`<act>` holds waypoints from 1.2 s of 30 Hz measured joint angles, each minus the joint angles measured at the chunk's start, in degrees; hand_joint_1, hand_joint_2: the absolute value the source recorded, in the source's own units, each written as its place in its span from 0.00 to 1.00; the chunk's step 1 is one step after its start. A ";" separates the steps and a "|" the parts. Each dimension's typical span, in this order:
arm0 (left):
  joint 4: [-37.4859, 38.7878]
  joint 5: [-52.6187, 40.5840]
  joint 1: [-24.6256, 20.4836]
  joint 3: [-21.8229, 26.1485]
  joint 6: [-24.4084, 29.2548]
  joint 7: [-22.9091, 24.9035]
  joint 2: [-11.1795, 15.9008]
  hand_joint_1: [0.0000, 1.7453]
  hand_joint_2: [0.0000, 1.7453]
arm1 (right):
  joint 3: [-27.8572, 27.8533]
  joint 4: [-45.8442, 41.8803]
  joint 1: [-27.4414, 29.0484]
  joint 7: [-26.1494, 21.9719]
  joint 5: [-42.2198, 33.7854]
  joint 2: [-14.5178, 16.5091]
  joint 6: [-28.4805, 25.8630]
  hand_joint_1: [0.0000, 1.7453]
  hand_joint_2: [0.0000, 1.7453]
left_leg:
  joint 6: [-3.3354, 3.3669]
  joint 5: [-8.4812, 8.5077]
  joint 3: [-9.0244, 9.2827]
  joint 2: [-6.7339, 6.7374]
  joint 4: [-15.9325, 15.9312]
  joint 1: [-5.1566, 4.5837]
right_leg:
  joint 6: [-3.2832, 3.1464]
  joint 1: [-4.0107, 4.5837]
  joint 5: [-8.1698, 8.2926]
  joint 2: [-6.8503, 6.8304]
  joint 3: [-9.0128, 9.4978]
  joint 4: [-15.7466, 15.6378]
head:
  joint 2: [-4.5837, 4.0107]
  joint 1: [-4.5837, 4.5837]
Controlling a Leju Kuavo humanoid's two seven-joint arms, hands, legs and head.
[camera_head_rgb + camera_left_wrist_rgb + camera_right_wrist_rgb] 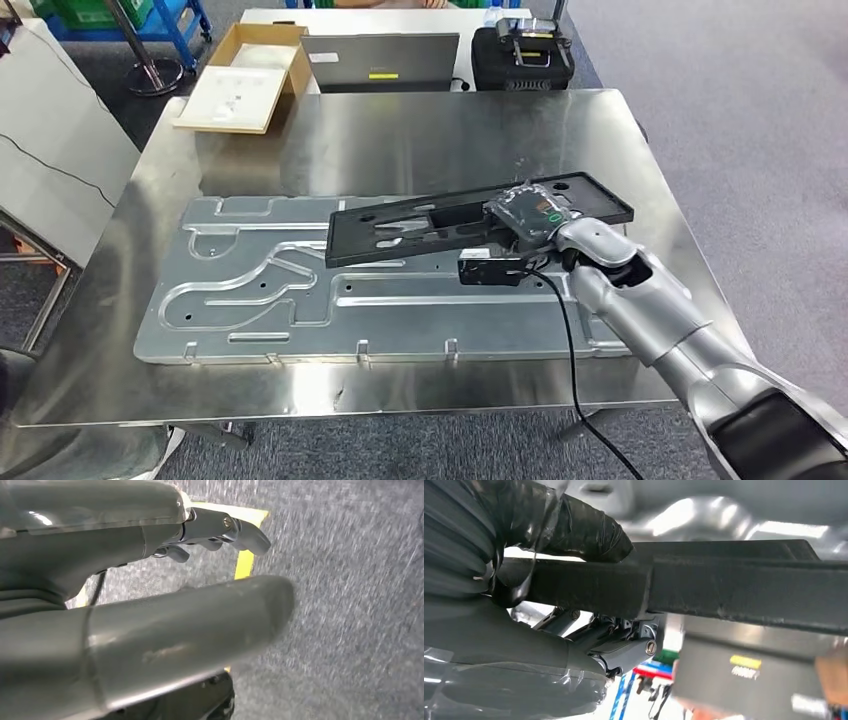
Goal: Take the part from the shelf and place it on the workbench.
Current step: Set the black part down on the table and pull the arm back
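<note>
The part is a long flat black plate (420,225) with cut-outs. My right hand (535,225) grips it near its right end and holds it slightly tilted over the silver panel (260,290) on the steel workbench (400,130). In the right wrist view the thumb lies over the black plate's (734,592) edge and the fingers (624,640) curl beneath it. My left hand (150,595) hangs beside my body above grey carpet, its fingers (220,532) loosely spread with nothing in them.
An open cardboard box (245,75) sits at the bench's far left corner. A laptop (380,60) and a black case (522,55) stand on a table behind. A black cable (575,360) trails from my right wrist. Blue shelving (120,20) stands far left.
</note>
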 joint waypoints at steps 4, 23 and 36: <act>0.00 -0.57 -0.19 -0.36 -0.72 -1.09 0.02 0.00 0.00 | 2.08 5.22 0.51 2.03 -0.20 3.98 -1.95 1.00 1.00 | 0.98 -0.23 0.74 0.14 -0.50 0.38 | 1.07 -0.28 -4.67 0.03 -4.29 9.00 | 0.00 0.04; 0.00 -1.58 0.23 -0.82 -0.38 -2.01 -0.04 0.00 0.00 | 3.30 18.93 1.29 3.96 -4.42 15.10 -5.20 0.00 0.00 | -2.22 -8.34 -4.85 0.15 15.05 0.56 | -1.85 -0.31 3.19 0.07 -2.13 -0.76 | -0.01 0.00; 0.00 -2.35 0.46 -0.85 -0.90 -3.32 0.09 0.00 0.00 | -10.12 -12.14 8.89 -6.50 -25.59 10.81 -6.49 0.00 0.00 | 0.76 -2.02 2.96 0.18 -0.78 0.87 | 0.98 -0.36 -4.95 0.59 -9.11 14.48 | -0.01 0.03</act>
